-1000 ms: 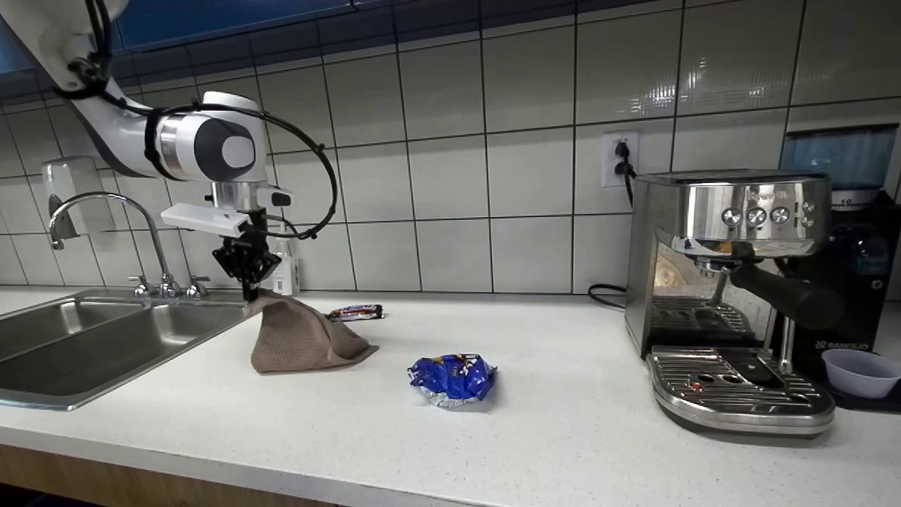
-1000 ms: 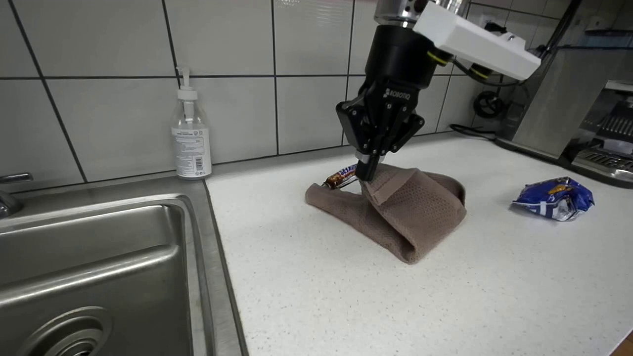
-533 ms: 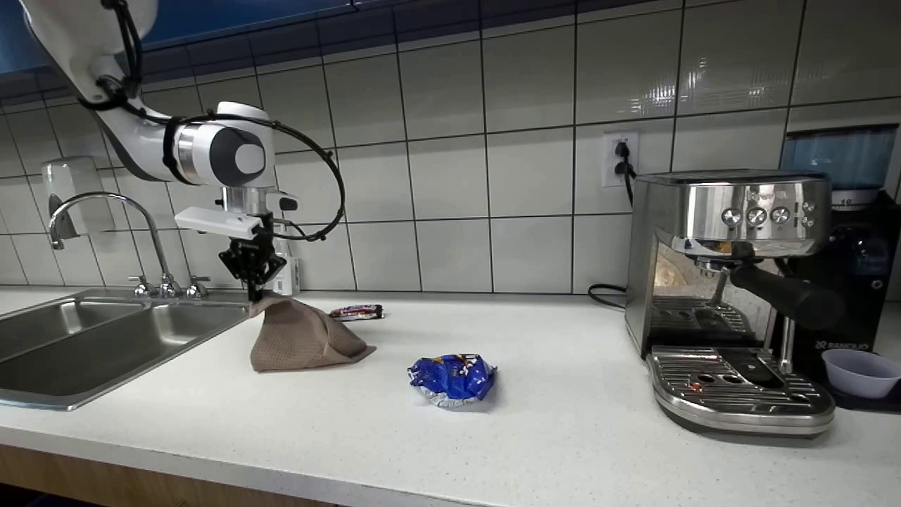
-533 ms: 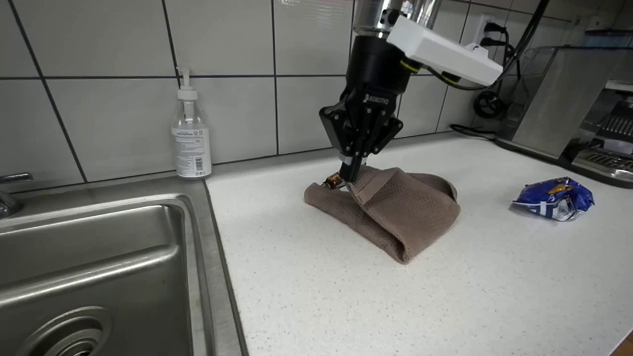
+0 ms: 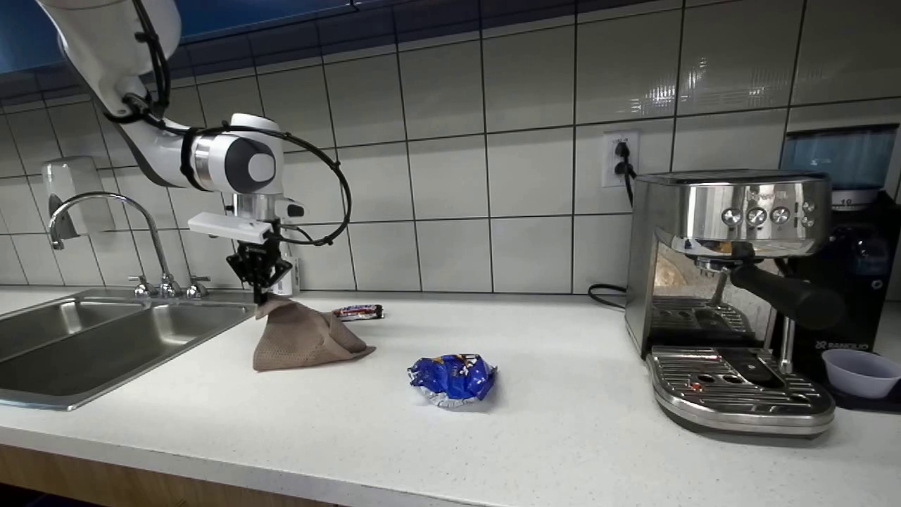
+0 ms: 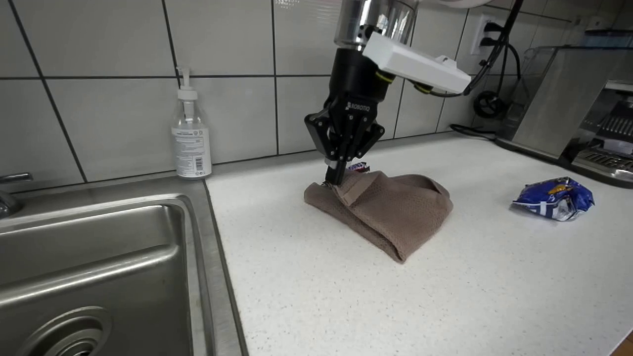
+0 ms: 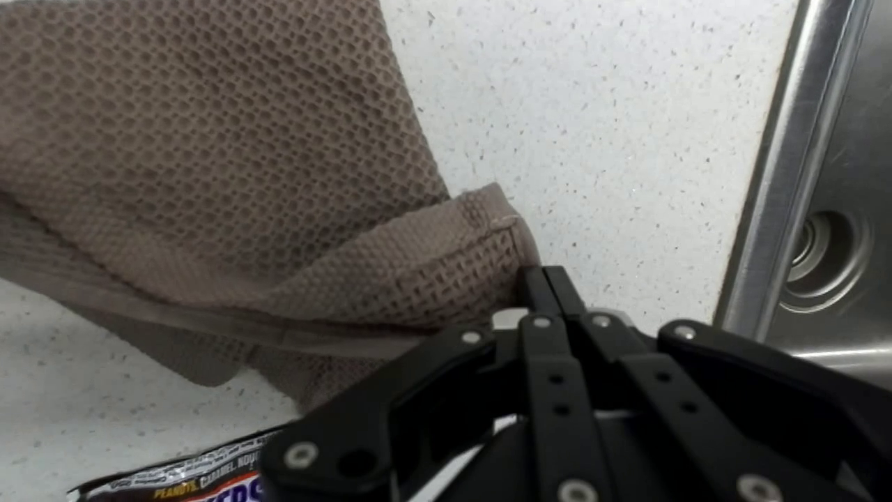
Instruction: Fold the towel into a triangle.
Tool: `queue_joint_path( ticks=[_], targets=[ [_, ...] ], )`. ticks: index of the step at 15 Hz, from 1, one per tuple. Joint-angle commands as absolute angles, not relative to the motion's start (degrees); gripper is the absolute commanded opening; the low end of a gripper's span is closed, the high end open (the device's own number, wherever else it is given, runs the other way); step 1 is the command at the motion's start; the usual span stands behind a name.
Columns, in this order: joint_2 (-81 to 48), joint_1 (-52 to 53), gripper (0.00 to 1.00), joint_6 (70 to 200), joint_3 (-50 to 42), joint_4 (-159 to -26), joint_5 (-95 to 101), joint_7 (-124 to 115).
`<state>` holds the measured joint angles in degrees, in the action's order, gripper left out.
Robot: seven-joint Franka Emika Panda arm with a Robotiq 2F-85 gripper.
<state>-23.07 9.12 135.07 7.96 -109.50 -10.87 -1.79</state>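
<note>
The brown towel (image 6: 395, 212) lies partly folded on the white counter, its upper layer raised into a loose flap. In the wrist view a hemmed corner of the towel (image 7: 453, 272) runs up to the left side of my fingertips. My gripper (image 7: 550, 275) is shut, its black fingers pressed together, and that corner appears pinched at the tips. Just how much cloth sits between them is hidden. Both exterior views show the gripper (image 6: 335, 180) (image 5: 260, 297) pointing down, holding the flap slightly above the lower layer.
A chocolate bar (image 7: 195, 474) lies close behind the towel. The steel sink (image 6: 200, 277) borders the counter on the gripper's side. Farther off are a crumpled blue wrapper (image 5: 454, 380) and a coffee machine (image 5: 732, 204). A pump bottle (image 6: 192, 148) stands by the wall.
The gripper has travelled left and a little down in the exterior view near the sink, drawing the towel's flap with it. The lower layer has hardly shifted.
</note>
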Motion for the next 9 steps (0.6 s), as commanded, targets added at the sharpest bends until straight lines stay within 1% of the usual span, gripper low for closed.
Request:
queue_joint_path(
  ticks=[1, 9],
  targets=[
    [-25.95, 8.68, 0.0, 131.58, 8.25, -104.86, -9.77, -0.89],
    [-29.33, 8.69, 0.0, 129.89, 8.03, -101.02, -9.68, -0.92]
  ],
)
